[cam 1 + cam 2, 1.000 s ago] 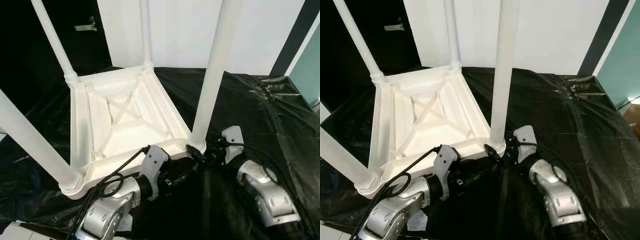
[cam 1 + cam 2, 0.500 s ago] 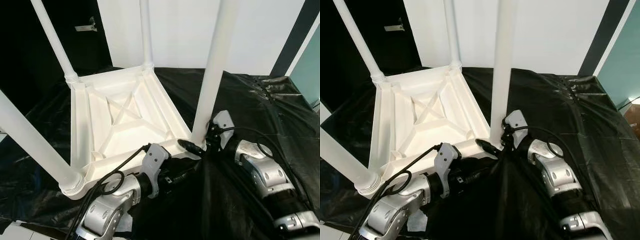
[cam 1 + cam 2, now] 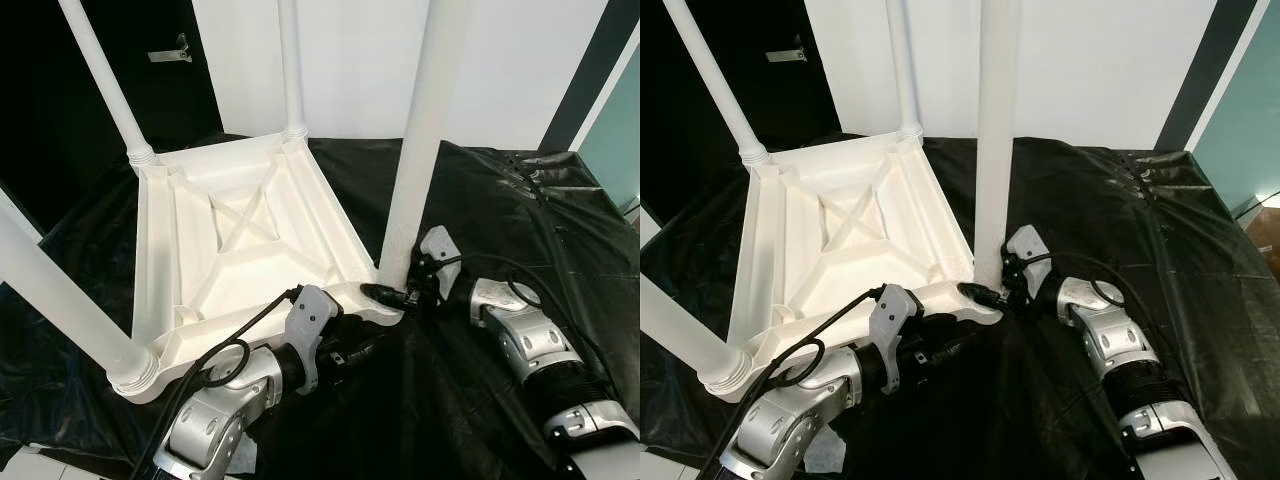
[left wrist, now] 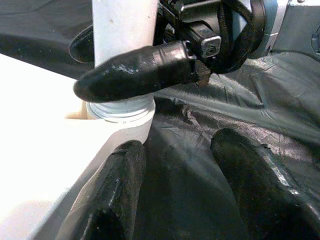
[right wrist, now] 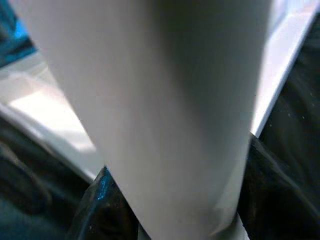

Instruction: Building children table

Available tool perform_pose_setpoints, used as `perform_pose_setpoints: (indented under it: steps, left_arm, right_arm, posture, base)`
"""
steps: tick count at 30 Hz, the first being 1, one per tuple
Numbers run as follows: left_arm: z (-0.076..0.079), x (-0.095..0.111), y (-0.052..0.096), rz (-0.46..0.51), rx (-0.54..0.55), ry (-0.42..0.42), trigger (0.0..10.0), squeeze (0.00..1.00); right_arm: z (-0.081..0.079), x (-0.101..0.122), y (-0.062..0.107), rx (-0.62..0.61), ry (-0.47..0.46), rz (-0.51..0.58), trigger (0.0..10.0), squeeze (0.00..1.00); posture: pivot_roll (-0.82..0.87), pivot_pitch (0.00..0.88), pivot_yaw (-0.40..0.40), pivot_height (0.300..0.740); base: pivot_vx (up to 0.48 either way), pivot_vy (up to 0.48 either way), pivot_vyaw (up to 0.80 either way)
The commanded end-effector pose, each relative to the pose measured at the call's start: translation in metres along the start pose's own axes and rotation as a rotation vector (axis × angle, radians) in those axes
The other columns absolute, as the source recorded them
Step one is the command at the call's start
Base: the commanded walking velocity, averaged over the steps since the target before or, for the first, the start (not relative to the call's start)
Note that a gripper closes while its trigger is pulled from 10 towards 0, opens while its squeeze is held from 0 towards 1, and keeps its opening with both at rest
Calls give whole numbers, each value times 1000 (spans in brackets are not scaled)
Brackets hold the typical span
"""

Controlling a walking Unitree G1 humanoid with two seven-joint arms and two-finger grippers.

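Upturned table (image 3: 240,240) lies on sheet (image 3: 480,200) — legs (image 3: 420,140) up.

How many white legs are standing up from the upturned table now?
4: far left corner leg, far right corner leg, near left corner leg, and near right corner leg, with the right hand at its base.

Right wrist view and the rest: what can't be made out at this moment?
- Right gripper: its far finger sits behind the near-right leg; grip unconfirmed.
- Right wrist view: blurred by that leg's closeness.
- Leg tops: cut by the eye views' upper edge.
- Left gripper: its black fingers blend into the black sheet in the eye views.
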State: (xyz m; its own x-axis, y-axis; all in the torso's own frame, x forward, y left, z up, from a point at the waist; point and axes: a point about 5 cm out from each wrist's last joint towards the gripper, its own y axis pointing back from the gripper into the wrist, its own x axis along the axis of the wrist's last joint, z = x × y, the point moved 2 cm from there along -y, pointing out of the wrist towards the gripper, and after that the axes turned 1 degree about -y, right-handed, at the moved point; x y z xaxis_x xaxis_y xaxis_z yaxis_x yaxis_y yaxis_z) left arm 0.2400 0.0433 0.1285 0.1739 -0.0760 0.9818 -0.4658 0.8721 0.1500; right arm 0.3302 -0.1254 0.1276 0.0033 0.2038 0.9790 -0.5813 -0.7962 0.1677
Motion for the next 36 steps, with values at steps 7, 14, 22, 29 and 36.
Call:
perform_pose_setpoints:
  steps: [7, 14, 22, 29, 36]
  left_arm:
    - [6, -3, 2, -11, -21, 15, 10000, 0]
    - [7, -3, 3, -10, -24, 21, 10000, 0]
    - [4, -4, 4, -19, -25, 25, 10000, 0]
    - [3, -5, 4, -28, -32, 22, 10000, 0]
    - [5, -5, 3, -28, -32, 28, 10000, 0]
  right_arm:
    - [-17, -24, -2, -228, -99, -46, 9137, 0]
    - [-19, -35, 3, -578, -227, -52, 10000, 0]
    - [-36, -34, 1, -820, -307, -9, 10000, 0]
    - [-36, -30, 6, -869, -307, -9, 10000, 0]
    - [-32, -22, 11, -890, -275, 22, 10000, 863]
  posture:
    - [-61, 0, -3, 740]
    - [-60, 0, -5, 740]
    - [-71, 0, 12, 740]
    - [-74, 0, 16, 740]
    - [-76, 0, 13, 740]
  base:
    - [0, 0, 0]
    - [0, 0, 0]
    - [0, 0, 0]
    - [0, 0, 0]
    - [0, 0, 0]
